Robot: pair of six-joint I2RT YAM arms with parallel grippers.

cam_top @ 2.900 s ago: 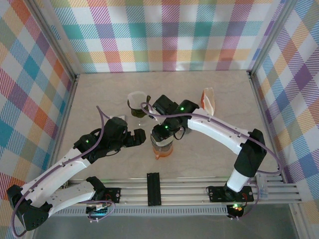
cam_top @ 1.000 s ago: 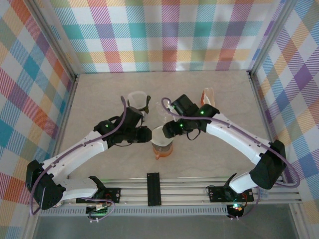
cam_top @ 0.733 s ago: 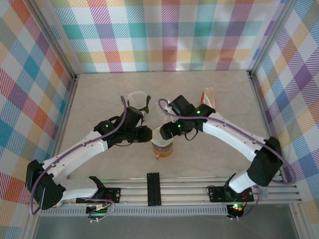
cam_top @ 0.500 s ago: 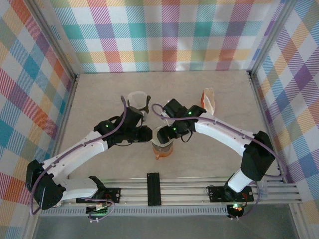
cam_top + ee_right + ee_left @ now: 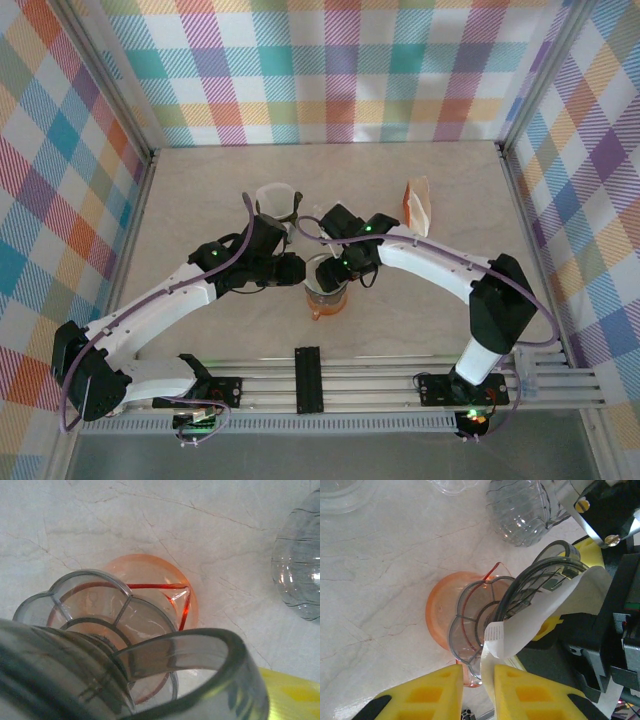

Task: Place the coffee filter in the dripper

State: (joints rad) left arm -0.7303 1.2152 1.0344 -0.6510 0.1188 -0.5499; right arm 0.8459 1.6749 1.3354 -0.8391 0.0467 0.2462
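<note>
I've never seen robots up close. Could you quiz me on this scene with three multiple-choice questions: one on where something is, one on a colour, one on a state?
1. The clear dripper stands: A on the bare table; B on the orange jug; C in a box.
2. The left claw has fingers coloured: A yellow; B red; C black.
3. Those fingers are: A spread wide; B close together at the dripper's edge; C pointing at the ceiling.
Answers: B, its petal-shaped base rests over the jug's mouth; A, both are plainly yellow; B, just a narrow gap parts them.
</note>
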